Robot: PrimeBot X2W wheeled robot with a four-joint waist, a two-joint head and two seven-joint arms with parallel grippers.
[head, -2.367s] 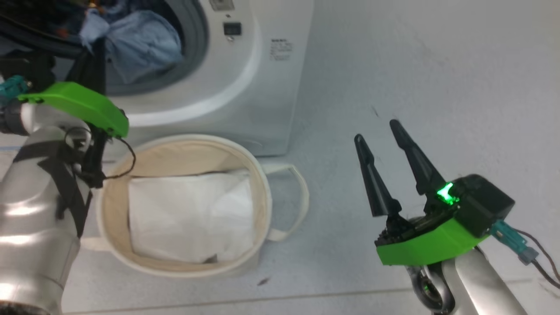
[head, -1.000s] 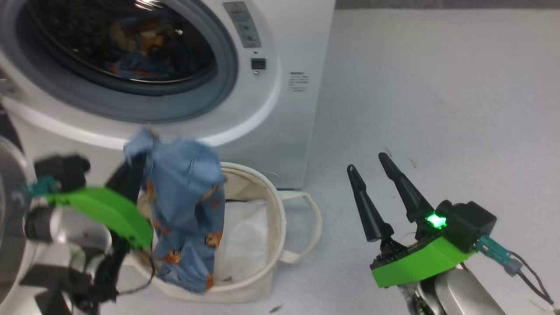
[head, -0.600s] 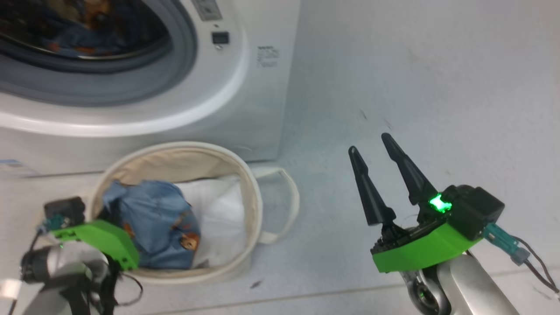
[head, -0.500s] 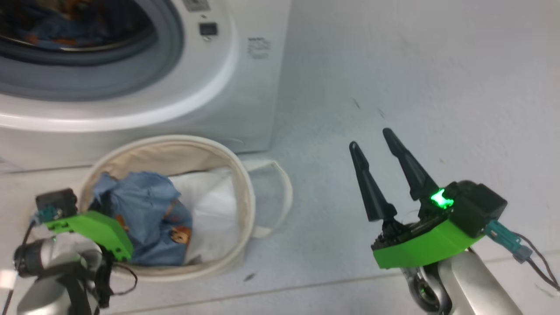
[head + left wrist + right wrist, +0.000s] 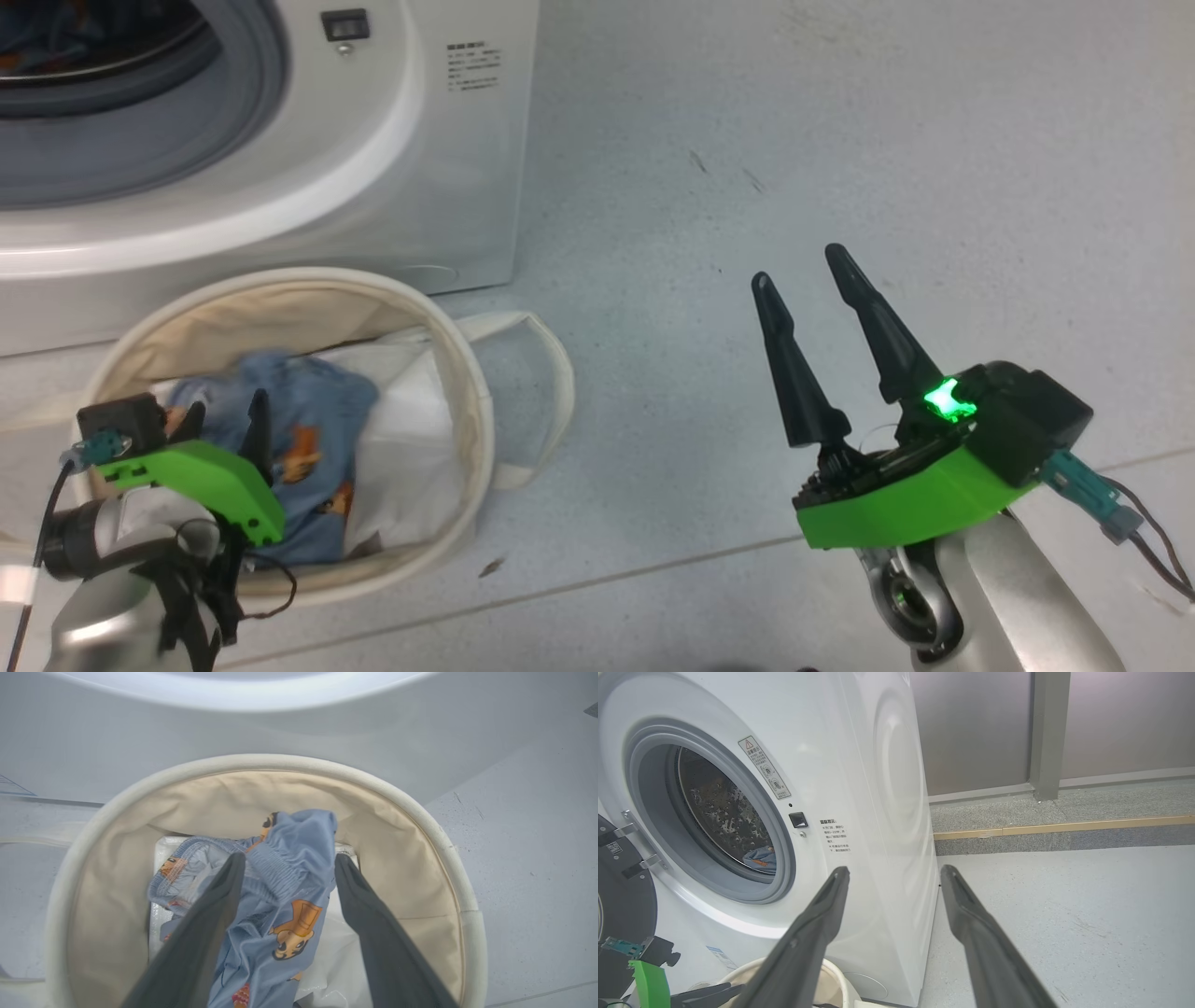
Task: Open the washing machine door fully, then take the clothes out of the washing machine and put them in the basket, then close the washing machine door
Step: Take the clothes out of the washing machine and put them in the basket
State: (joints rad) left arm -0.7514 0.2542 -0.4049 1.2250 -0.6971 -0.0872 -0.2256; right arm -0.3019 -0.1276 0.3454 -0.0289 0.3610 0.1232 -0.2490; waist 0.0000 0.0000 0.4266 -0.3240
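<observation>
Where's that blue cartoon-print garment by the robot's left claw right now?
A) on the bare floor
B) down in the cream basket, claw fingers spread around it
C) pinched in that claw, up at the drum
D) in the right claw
B: the clothes lie inside the basket on a white sheet, the left gripper open with a finger on either side.

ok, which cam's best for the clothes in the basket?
Left wrist: clothes sharp, between the open left gripper's fingers, in the basket. Head: blurred, partly behind that gripper. Right wrist: basket rim, plus blue fabric in the drum.
</observation>
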